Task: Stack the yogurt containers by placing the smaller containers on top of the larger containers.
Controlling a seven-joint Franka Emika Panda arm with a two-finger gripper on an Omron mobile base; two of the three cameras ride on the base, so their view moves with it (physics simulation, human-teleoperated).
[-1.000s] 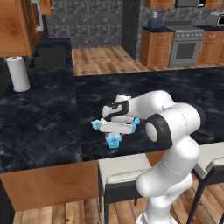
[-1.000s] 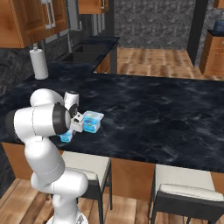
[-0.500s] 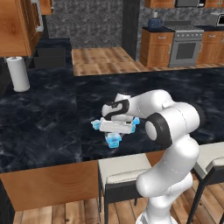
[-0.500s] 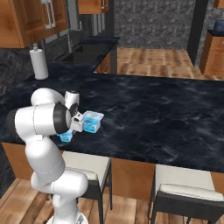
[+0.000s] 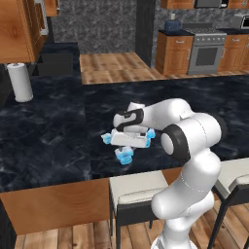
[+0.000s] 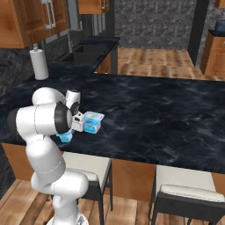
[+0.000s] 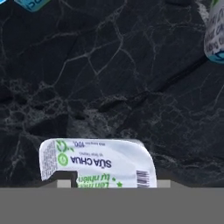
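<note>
At least four light-blue yogurt containers sit close together near the front edge of the black marble counter [image 5: 58, 131]. The widest tub [image 6: 93, 121] [image 5: 150, 136] stands just right of my hand. A smaller tub [image 5: 125, 155] [image 6: 66, 137] lies nearest the counter edge. The corner of another tub [image 5: 107, 138] pokes out left of the hand. My gripper [image 5: 127, 146] [image 6: 78, 125] points down among them. In the hand view a tub with a printed white lid [image 7: 98, 162] lies between the fingertips [image 7: 164, 183] of the gripper [image 7: 113, 183]. Contact is not visible, and I cannot tell which size this tub is.
A white paper towel roll [image 5: 20, 81] [image 6: 38, 63] stands at the counter's far left. Stools [image 5: 136, 189] [image 6: 189, 191] are tucked under the front edge. The marble stretches bare to the right [image 6: 167, 114]. A stove [image 5: 206, 48] stands across the room.
The hand has risen very slightly over the tubs. The tub at the gripper has moved up with it; the others lie where they were.
</note>
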